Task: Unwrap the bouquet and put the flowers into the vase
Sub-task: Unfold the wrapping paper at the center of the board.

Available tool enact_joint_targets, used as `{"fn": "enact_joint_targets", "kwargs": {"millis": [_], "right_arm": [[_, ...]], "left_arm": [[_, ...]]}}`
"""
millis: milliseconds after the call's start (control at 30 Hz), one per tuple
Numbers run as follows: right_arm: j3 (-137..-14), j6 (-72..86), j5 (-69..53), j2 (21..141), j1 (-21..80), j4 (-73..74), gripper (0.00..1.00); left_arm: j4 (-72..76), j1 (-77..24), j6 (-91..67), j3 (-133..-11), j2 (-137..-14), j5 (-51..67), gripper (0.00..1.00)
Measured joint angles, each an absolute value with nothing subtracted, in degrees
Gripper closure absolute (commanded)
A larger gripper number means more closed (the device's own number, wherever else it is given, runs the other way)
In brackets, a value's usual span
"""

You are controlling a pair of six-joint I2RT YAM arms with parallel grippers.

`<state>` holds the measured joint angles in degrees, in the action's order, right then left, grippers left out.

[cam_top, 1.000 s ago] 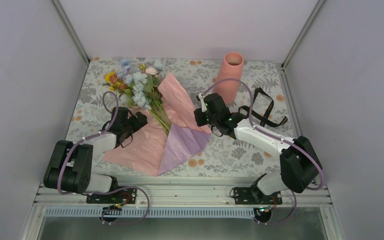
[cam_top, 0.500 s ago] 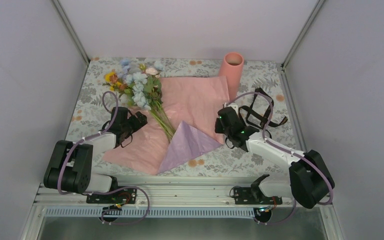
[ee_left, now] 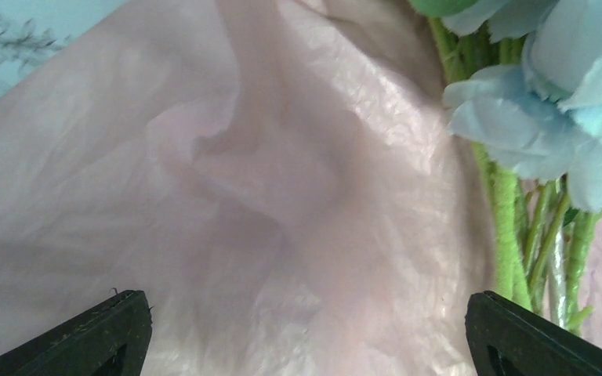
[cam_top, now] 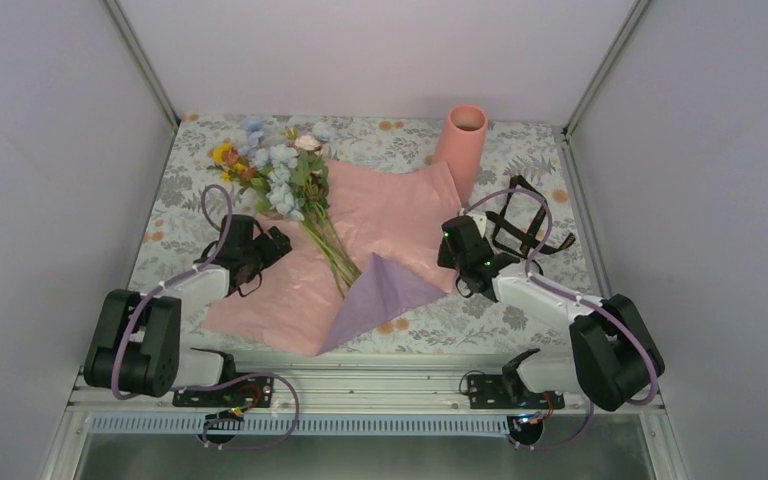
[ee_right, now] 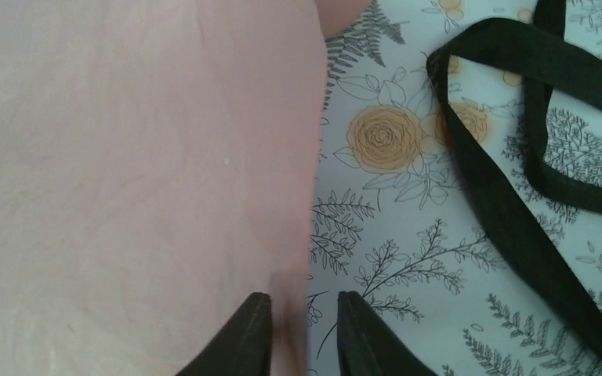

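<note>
The flowers (cam_top: 280, 172) lie at the back left with their green stems (cam_top: 328, 248) on the spread pink paper sheet (cam_top: 385, 215), whose lilac corner is folded over at the front. The salmon vase (cam_top: 462, 140) stands upright at the back right. My left gripper (cam_top: 275, 243) hangs wide open over the paper (ee_left: 282, 196), just left of the stems (ee_left: 509, 227) and a blue bloom (ee_left: 549, 117). My right gripper (cam_top: 457, 245) is at the sheet's right edge. Its jaws stand slightly apart, with the paper's edge (ee_right: 290, 235) lying loose in the gap.
A black ribbon (cam_top: 525, 225) lies looped on the floral tablecloth (cam_top: 430, 315) right of my right gripper, also visible in the right wrist view as a black ribbon (ee_right: 502, 204). The vase's base (ee_right: 345, 12) is just beyond the sheet's corner. Enclosure walls surround the table.
My right gripper dragged the paper's right edge rightward, spreading the sheet out towards the vase, and its jaws have since parted slightly. The left arm barely shifted.
</note>
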<state>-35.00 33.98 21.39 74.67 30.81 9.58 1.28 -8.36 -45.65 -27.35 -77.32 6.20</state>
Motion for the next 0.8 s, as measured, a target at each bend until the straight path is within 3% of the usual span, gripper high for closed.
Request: {"fn": "enact_joint_targets", "kwargs": {"millis": [300,500,800], "right_arm": [[-38.9,32.4,18.0,68.2,30.7,16.8,0.47],[-41.0,30.8,14.7,60.8,30.7,20.5,0.44],[-42.2,29.4,10.4,56.8,30.7,22.1,0.43]], "left_arm": [[-7.4,-11.9,-41.5,-28.1,-62.7,11.0,0.0],[-5.0,-21.4,-38.0,-29.7,-58.8,18.7,0.0],[1.2,-29.1,-36.4,-29.5,-63.2,28.1,0.0]]}}
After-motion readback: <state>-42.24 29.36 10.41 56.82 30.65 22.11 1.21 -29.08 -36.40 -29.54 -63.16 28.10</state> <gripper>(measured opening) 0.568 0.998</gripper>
